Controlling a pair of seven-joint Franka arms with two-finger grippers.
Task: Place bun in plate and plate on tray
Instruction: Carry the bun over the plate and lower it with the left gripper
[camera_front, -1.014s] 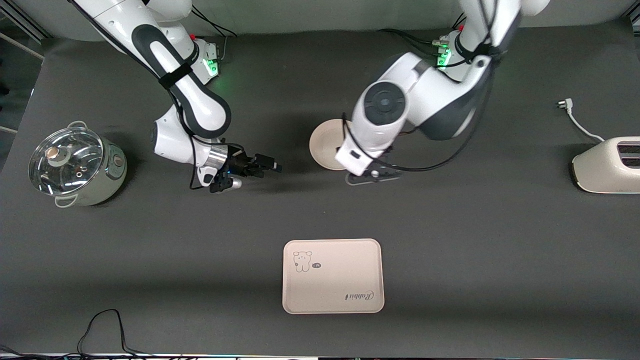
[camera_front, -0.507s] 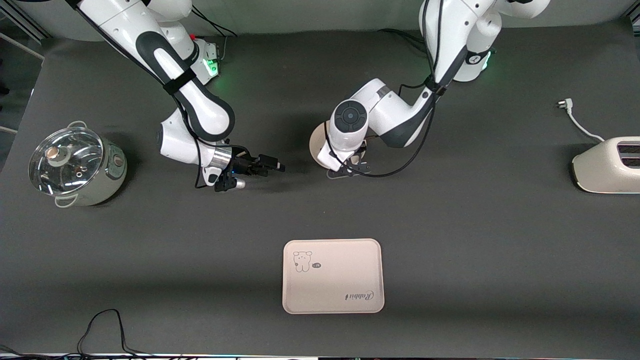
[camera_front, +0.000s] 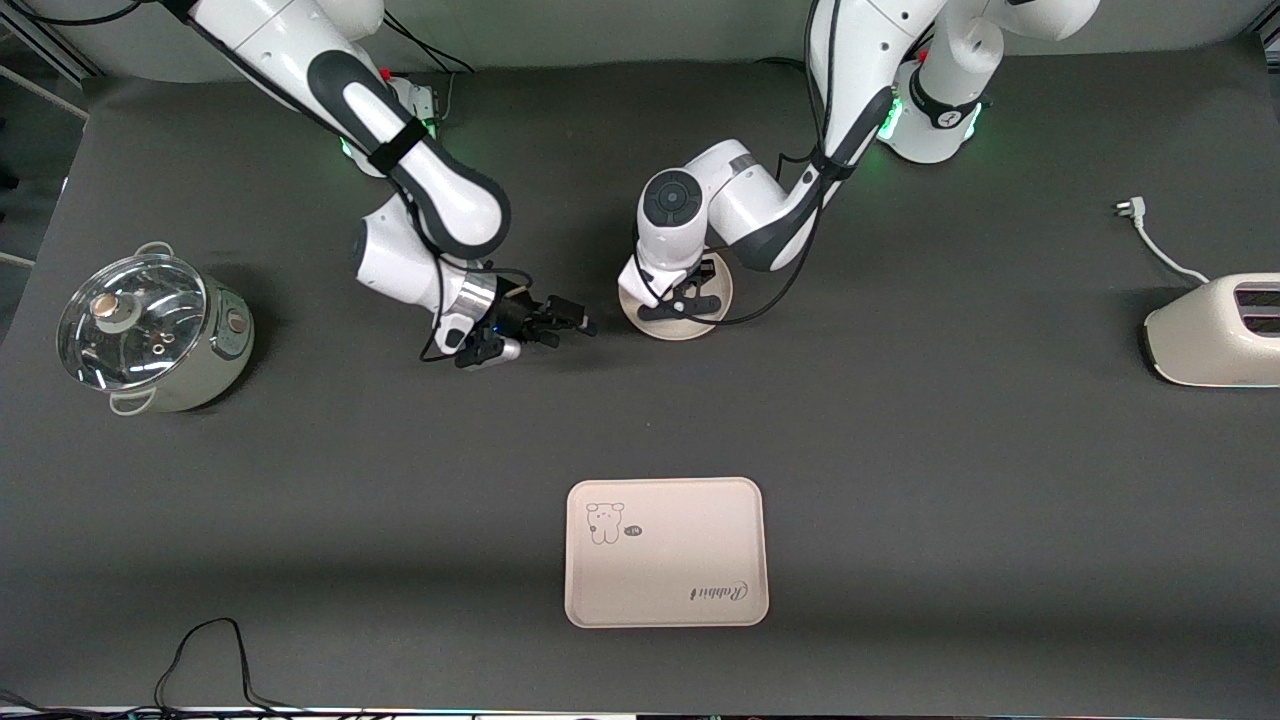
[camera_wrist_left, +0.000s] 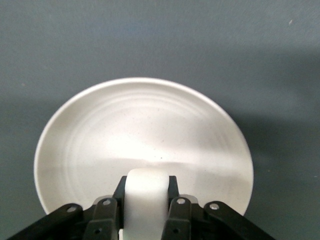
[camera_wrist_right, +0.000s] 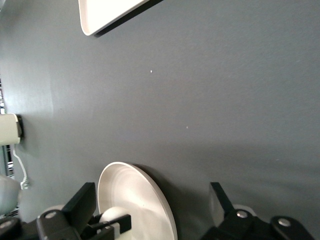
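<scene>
The round cream plate (camera_front: 678, 328) lies on the dark table, farther from the front camera than the tray (camera_front: 665, 552). My left gripper (camera_front: 680, 305) hangs low over the plate and is shut on the small white bun (camera_wrist_left: 145, 210), which sits upright between its black fingers (camera_wrist_left: 105, 215) above the plate (camera_wrist_left: 145, 130). In the front view the hand hides the bun. My right gripper (camera_front: 575, 320) is open and empty, just above the table beside the plate toward the right arm's end. The right wrist view shows the plate (camera_wrist_right: 145, 200) and the held bun (camera_wrist_right: 112, 217) between its spread fingers (camera_wrist_right: 82, 200).
A glass-lidded pot (camera_front: 150, 335) stands at the right arm's end of the table. A cream toaster (camera_front: 1215, 330) with a white cable (camera_front: 1150, 240) stands at the left arm's end. A black cable (camera_front: 200, 650) lies at the table's near edge.
My left gripper has moved with the bun from the plate's near edge to over the plate. My right gripper has shifted closer to the plate and stays open.
</scene>
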